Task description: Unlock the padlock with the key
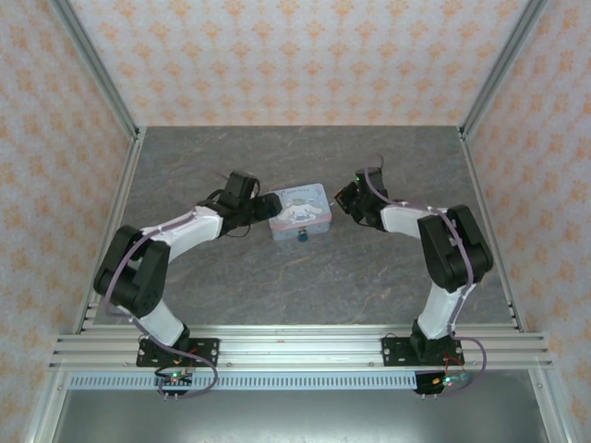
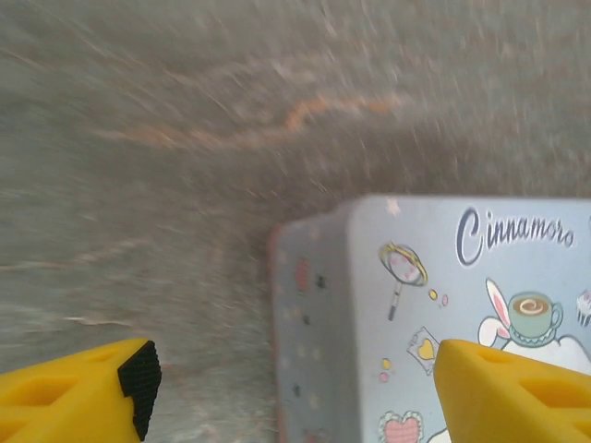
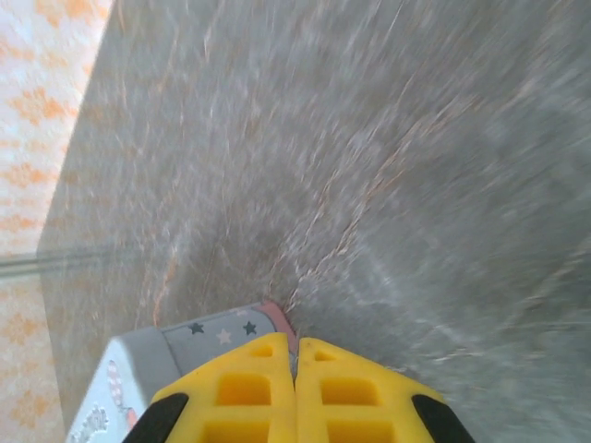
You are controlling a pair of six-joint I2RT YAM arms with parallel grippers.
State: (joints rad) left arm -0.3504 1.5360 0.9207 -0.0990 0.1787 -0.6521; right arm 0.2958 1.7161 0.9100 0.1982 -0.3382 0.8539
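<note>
Pale blue cartoon-printed tin box [image 1: 300, 210] sat mid-way across the grey marbled stone-look table [image 1: 388, 277]. Tiny dark blue-teal padlock [image 1: 302, 237] hung at the tin's near edge, about the middle of that side, apparently on its clasp. Shackle state was too small to read.

Left gripper [image 2: 291, 369] was at the tin's left end. Its yellow fingers were spread wide, one out over bare table off the tin's corner and the other over the printed lid. Nothing was between them, and contact with the tin was not clear.

Right gripper [image 3: 295, 355] was at the tin's right end, just past the corner. Its yellow fingers were pressed together with no gap visible. The slim grey metal key could not be made out anywhere, so I could not tell whether it was pinched in those closed tips.

Step, as judged: setup, with the left arm about to brace the tin and the lock not yet engaged. Next move probably calls for the left fingers to close on the tin's left end to steady it. The right arm would then swing round to the tin's near edge and line up with the padlock's keyway. That needs fine alignment, since the target is very small.
</note>
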